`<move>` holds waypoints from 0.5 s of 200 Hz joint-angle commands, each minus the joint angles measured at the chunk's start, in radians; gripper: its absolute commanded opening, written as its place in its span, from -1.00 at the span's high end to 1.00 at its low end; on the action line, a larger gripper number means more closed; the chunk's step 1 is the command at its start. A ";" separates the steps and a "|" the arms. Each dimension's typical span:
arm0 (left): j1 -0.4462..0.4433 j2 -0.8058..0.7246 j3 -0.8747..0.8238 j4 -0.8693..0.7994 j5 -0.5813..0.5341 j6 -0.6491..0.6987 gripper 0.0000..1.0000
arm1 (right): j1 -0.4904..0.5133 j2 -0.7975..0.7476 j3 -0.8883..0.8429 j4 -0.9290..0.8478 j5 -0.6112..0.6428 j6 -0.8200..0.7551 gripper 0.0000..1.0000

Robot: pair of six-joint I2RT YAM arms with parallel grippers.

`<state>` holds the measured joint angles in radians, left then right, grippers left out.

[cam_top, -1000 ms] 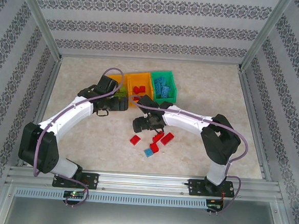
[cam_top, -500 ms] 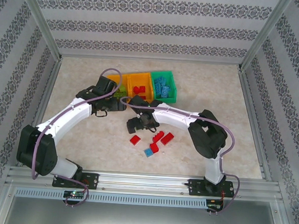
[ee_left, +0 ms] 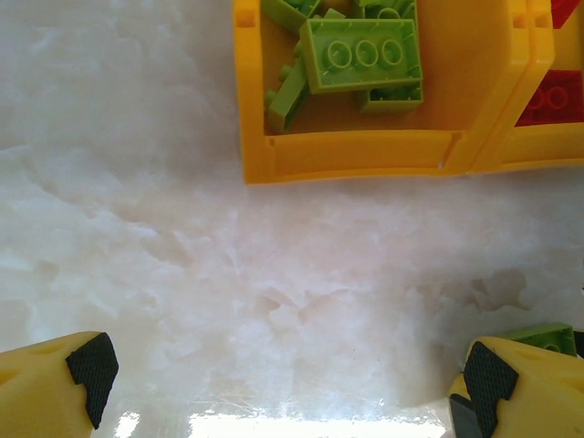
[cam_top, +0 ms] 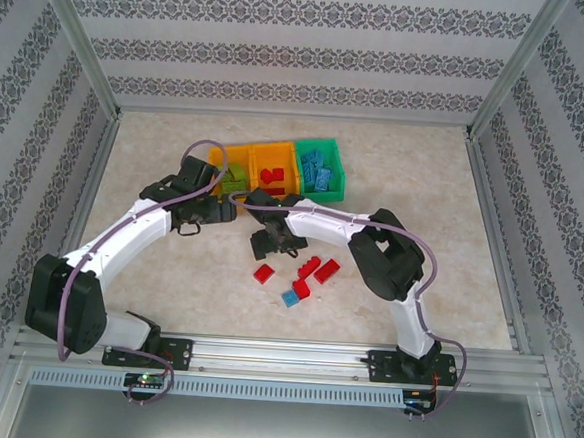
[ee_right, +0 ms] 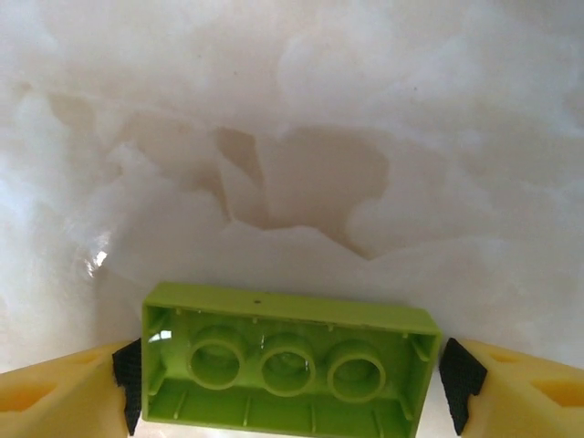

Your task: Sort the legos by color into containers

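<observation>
Right wrist view: right tool closes on lime green brick endwise.
Brick: tabletop's middle, near left orange bin.
Left tool: wide, empty.
Advice: lift level, clear that bin's rim, then release.

**Robot test cell in a laboratory.** The work surface was a pale, marble-patterned tabletop. It was boxed in by bare aluminium posts and flat panels printed with repeating ornamental bands. The left arm and right arm, both white and black, were bolted to a slotted aluminium rail at the near edge. Purple cables looped loosely along them. The goods on the table were toy bricks and small plastic bins.
</observation>
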<state>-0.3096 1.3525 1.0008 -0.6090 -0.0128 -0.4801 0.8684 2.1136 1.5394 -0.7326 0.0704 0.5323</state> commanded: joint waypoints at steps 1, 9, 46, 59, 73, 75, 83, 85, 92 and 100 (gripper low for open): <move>0.020 -0.042 -0.025 -0.029 -0.024 -0.015 -0.99 | 0.007 0.040 0.021 -0.033 0.029 0.031 -0.66; 0.021 -0.049 -0.033 -0.031 -0.024 -0.015 -0.99 | 0.007 0.040 0.016 -0.032 0.033 0.031 -0.64; 0.031 -0.062 -0.056 -0.029 -0.021 -0.017 -0.99 | 0.006 0.035 0.024 -0.029 0.041 0.019 -0.36; 0.032 -0.062 -0.061 -0.033 -0.022 -0.019 -0.99 | 0.006 0.039 0.036 -0.037 0.043 0.017 -0.31; 0.033 -0.072 -0.074 -0.033 -0.025 -0.018 -0.99 | 0.007 0.035 0.050 -0.049 0.046 0.015 -0.28; 0.032 -0.073 -0.075 -0.033 -0.025 -0.018 -0.99 | 0.007 0.033 0.052 -0.050 0.047 0.013 -0.27; 0.033 -0.080 -0.084 -0.032 -0.028 -0.018 -0.99 | 0.006 0.026 0.059 -0.053 0.050 0.011 -0.27; 0.035 -0.081 -0.086 -0.033 -0.029 -0.018 -0.99 | 0.005 0.022 0.060 -0.053 0.051 0.011 -0.27; 0.035 -0.087 -0.093 -0.033 -0.029 -0.015 -0.99 | 0.005 0.013 0.067 -0.053 0.050 0.010 -0.27; 0.038 -0.091 -0.099 -0.035 -0.029 -0.011 -0.99 | 0.002 -0.001 0.074 -0.048 0.040 0.009 -0.26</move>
<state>-0.2913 1.2976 0.9302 -0.6167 -0.0154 -0.4805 0.8684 2.1239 1.5711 -0.7536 0.0837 0.5465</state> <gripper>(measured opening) 0.994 0.655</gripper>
